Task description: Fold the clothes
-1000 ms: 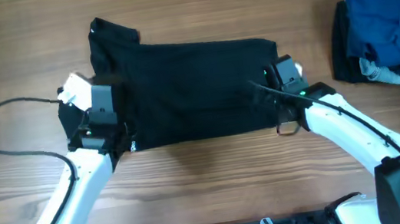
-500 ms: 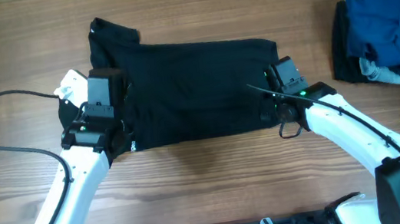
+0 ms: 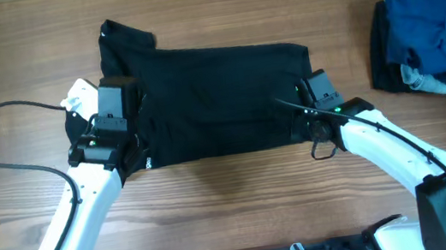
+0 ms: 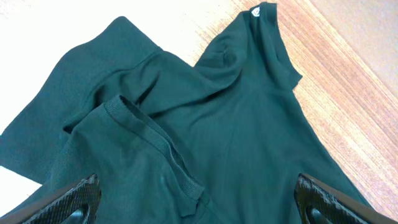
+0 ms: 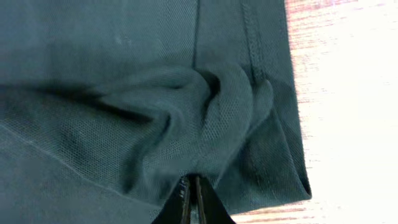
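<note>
Wooden table (image 3: 234, 210), black shirt (image 3: 220, 99); right hand (image 5: 191, 186) tight on its bunched hem, left hand (image 4: 193, 202) agape, tips in frame.

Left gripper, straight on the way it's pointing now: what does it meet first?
The black shirt. The left gripper is open and aimed at the folded sleeve hem lying just ahead of its jaws, so it most likely meets that fabric first. How far off it is remains unclear.

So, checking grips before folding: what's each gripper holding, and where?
Right gripper pinches the shirt near its edge; left gripper, open, holds nothing.
</note>
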You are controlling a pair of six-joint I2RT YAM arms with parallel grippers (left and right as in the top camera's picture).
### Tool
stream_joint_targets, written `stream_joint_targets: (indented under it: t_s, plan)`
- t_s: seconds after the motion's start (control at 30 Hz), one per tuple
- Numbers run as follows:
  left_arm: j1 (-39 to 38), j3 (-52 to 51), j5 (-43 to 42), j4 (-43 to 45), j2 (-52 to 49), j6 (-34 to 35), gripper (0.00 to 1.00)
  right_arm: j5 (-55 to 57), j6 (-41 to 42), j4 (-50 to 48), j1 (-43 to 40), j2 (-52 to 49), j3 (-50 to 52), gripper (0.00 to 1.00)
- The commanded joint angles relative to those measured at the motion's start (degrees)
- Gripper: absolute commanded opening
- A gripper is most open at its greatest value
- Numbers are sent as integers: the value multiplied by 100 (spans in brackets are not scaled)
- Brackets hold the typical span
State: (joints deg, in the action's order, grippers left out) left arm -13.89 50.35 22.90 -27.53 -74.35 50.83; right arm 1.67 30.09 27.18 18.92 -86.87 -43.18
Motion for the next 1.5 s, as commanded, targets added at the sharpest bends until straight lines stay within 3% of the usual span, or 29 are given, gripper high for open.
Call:
stream_joint_targets:
  t_s: [0.0, 0.2, 0.33, 0.37, 0.43, 0.47, 0.63, 0.87, 1.07, 1.13, 1.47]
  plan:
    - [-13, 101, 101, -42, 72, -116, 99, -66, -9, -352, -15, 85, 33, 4]
    - [-13, 101, 101, -44, 72, -116, 99, 149, -26, -691, -20, 85, -365, 4]
    - [-13, 101, 101, -50, 72, -116, 99, -52, -52, -225, -20, 83, -385, 5]
    - [-13, 101, 101, -52, 72, -116, 99, -138, -125, -66, -20, 85, -385, 15]
    - [-13, 101, 101, -52, 72, -116, 99, -356, -273, 234, -17, 83, -376, 51]
    - [-13, 101, 101, -52, 72, -116, 99, -393, -273, 365, -13, 83, -356, 58]
    - [-13, 101, 103, -52, 72, -116, 99, -356, 11, 391, -13, 83, -181, 64]
    - [-13, 101, 122, -52, 72, -116, 99, -302, 315, -24, -13, -31, 92, 55]
    - [-9, 101, 125, -52, 72, -116, 99, -297, 439, -254, -13, -46, 157, 14]
    - [-9, 101, 125, -52, 72, -116, 99, -295, 439, -356, -15, -46, 157, 4]
    - [-9, 101, 125, -42, 72, -116, 99, 321, 291, -726, -31, 15, -258, 4]
